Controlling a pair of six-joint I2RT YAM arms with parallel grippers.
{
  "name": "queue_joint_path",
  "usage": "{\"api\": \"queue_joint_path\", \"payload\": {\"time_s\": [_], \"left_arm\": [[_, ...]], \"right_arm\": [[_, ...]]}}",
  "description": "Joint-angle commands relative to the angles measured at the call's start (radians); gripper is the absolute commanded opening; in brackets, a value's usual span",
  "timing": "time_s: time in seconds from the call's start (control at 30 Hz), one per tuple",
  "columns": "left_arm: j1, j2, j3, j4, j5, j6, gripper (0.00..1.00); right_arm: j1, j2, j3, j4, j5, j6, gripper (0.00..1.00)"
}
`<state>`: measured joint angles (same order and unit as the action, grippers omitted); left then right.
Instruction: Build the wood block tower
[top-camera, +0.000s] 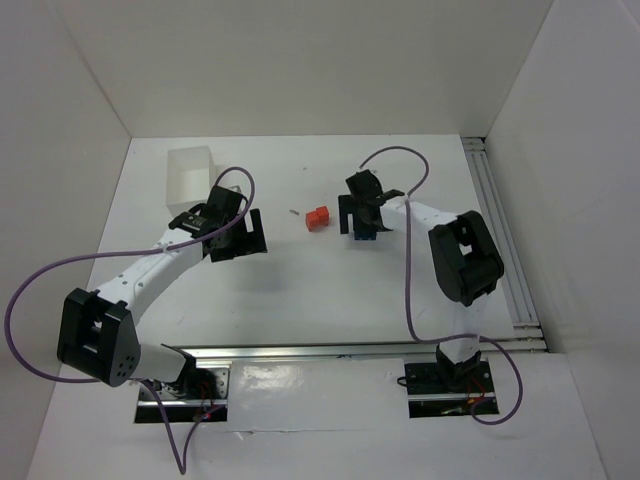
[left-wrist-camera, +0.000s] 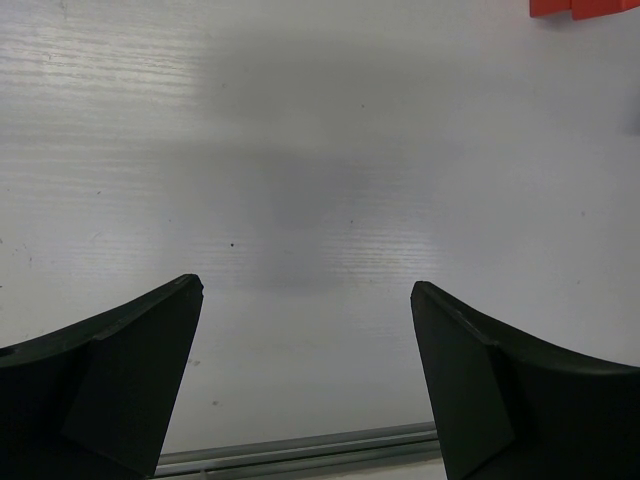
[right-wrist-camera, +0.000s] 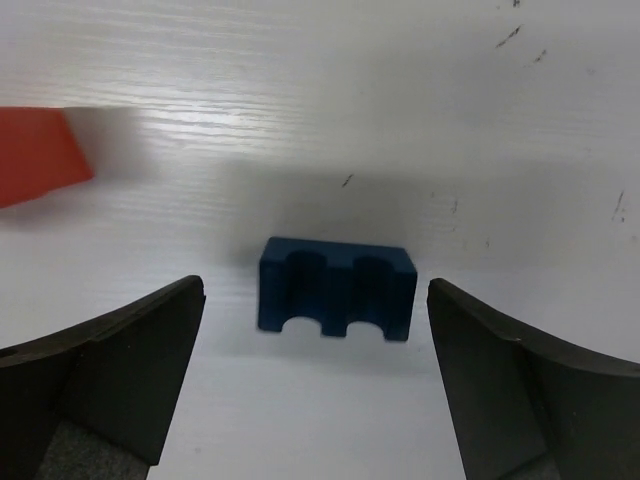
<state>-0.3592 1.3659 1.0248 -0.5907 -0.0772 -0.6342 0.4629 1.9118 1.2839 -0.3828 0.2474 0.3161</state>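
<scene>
Notched blue block (right-wrist-camera: 335, 290) is seen lying on the white bench (right-wrist-camera: 320, 90), framed between the widely parted right jaws, by which it is not touched and nothing is held. Red blocks (top-camera: 317, 218) are set just left of the blue block, apart from it. Farther left of the blue block, the left jaws are spread equally wide above the bench, with nothing gripped.

no readable text, labels or numbers anywhere
</scene>
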Motion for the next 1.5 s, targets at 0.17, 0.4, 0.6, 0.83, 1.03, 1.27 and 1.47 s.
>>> {"api": "queue_joint_path", "payload": {"time_s": [0.17, 0.4, 0.6, 0.83, 1.03, 1.27, 1.47], "left_arm": [[-0.004, -0.014, 0.008, 0.006, -0.01, -0.009, 0.99], [-0.004, -0.014, 0.008, 0.006, -0.01, -0.009, 0.99], [-0.004, -0.014, 0.017, -0.003, -0.01, 0.001, 0.99], [-0.004, -0.014, 0.008, -0.003, -0.019, 0.001, 0.99], [-0.004, -0.014, 0.008, -0.003, -0.029, 0.001, 0.99], [-0.004, -0.014, 0.008, -0.003, -0.029, 0.001, 0.99], [-0.004, -0.014, 0.008, -0.003, -0.029, 0.001, 0.99]], "right_arm": [[0.126, -0.2, 0.009, 0.05, 0.01, 0.046, 0.55], [0.171, -0.142, -0.001, 0.125, -0.074, 0.132, 0.02], [0.18, -0.05, 0.049, 0.136, -0.074, 0.15, 0.02], [0.189, 0.021, 0.123, 0.136, -0.083, 0.15, 0.02], [0.189, 0.07, 0.166, 0.136, -0.092, 0.15, 0.02], [0.198, 0.101, 0.196, 0.136, -0.092, 0.15, 0.02], [0.198, 0.11, 0.206, 0.136, -0.092, 0.15, 0.02]]}}
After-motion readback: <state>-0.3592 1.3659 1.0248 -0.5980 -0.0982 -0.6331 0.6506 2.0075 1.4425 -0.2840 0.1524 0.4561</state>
